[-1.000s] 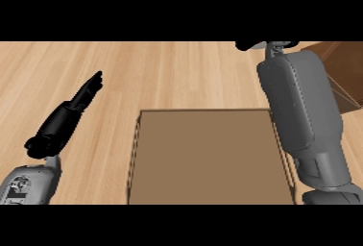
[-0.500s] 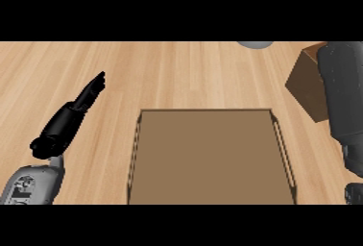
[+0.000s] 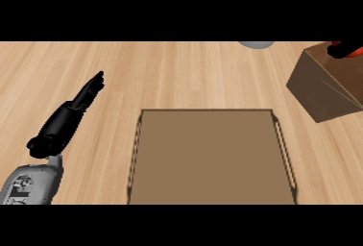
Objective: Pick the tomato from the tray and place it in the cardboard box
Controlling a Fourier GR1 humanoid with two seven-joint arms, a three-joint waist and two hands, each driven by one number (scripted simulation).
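Note:
The brown tray lies low in the middle of the wooden counter, and nothing shows on its surface. At the upper right the cardboard box stands tilted. A red tomato shows at the box's top opening, cut off by the view's right edge. My left hand rests left of the tray, open with straight fingers pointing up and away, holding nothing. My right hand's black fingers show at the tomato, but its forearm shows nowhere.
A grey rounded object peeks in at the top edge, left of the box. Bare wooden counter stretches between the tray's far rim and the top of the view.
My right forearm, which crossed the tray's right side, has swung off to the right and left the view, uncovering the box and the tomato. The left hand has not moved.

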